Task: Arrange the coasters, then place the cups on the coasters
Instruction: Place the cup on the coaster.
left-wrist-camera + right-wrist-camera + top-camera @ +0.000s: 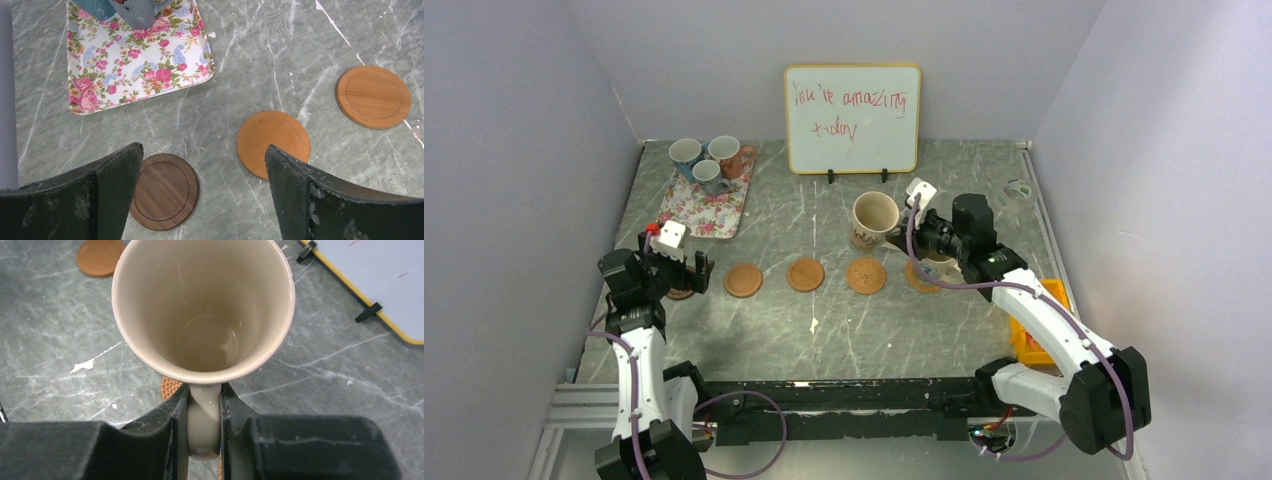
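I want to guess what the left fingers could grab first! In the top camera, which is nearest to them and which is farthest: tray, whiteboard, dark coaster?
1. Dark coaster: just below them, front left.
2. Tray: behind them, left side.
3. Whiteboard: far back, middle.

We take this for a robotics lab bench, not a home. A grey marbled tabletop (824,330) sits boxed in by plain white panel walls (524,150). Two white-and-black robot arms, the left arm (649,370) and the right arm (1044,320), are bolted along an aluminium rail (584,405) at the near edge, with purple cables (742,393) trailing. A small whiteboard (852,118) with red handwriting stands at the back. The floral tray (709,205), wooden coasters (805,274) and the cream mug (202,310), clamped by its handle, read as staged props.
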`<state>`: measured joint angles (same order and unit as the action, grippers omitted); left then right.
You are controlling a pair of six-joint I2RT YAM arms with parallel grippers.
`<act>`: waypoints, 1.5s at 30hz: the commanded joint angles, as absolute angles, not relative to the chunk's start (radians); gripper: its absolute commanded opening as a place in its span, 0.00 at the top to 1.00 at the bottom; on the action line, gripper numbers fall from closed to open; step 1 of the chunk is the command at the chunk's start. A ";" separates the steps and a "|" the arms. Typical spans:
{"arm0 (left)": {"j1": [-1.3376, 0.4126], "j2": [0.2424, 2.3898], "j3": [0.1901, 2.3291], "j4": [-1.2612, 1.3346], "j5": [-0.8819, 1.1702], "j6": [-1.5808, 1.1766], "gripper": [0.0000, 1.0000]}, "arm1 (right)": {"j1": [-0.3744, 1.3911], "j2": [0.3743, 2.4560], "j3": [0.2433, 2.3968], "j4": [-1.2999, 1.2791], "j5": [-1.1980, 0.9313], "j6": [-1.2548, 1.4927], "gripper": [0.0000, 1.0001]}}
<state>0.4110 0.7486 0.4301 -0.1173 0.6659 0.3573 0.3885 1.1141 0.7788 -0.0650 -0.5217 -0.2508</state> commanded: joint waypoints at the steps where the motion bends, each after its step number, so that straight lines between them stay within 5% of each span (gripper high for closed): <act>1: 0.416 0.747 0.427 -0.081 0.666 0.371 0.04 | 0.387 1.124 0.844 0.042 -0.580 -0.291 1.00; 45: 0.417 0.701 0.399 -0.044 0.598 0.345 0.04 | 0.431 1.225 0.779 0.028 -0.504 -0.376 1.00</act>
<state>0.4110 0.7040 0.3973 -0.0715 0.6033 0.3458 0.4290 1.2510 0.7761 -0.1612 -0.4778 -0.3408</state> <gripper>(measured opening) 0.966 0.244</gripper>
